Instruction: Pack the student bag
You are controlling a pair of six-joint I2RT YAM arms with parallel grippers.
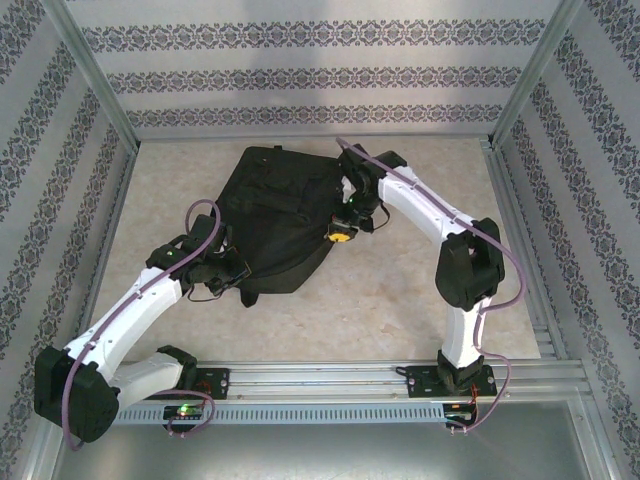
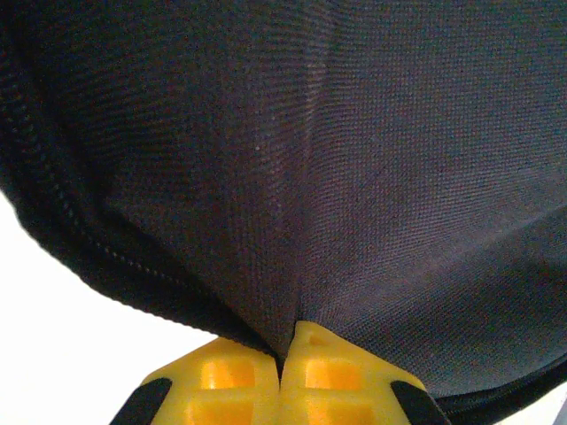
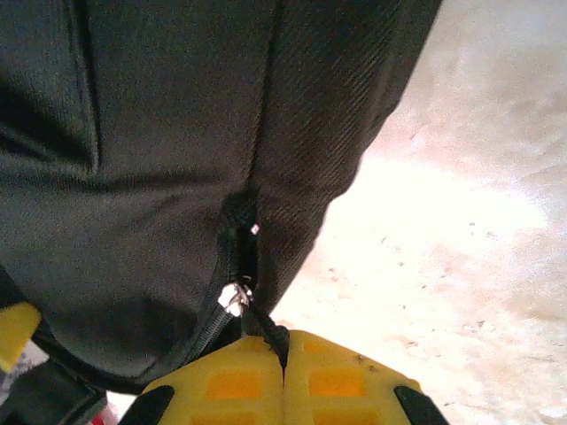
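Note:
The student bag (image 1: 272,210), a black soft backpack, is in the middle of the table, its near part held up off the tabletop between my grippers. My left gripper (image 1: 238,272) is at its near left corner. In the left wrist view the yellow fingers (image 2: 221,381) are pressed together with a fold of the bag's black fabric (image 2: 354,177) pinched between them. My right gripper (image 1: 343,236) is at the bag's right edge. In the right wrist view it (image 3: 283,354) is shut on the black zip pull, just below the silver slider (image 3: 235,297) on the bag (image 3: 133,133).
The beige tabletop (image 1: 410,290) lies bare to the right of and in front of the bag. Patterned walls and metal posts close in the back and both sides. A metal rail (image 1: 340,378) carrying the arm bases runs along the near edge.

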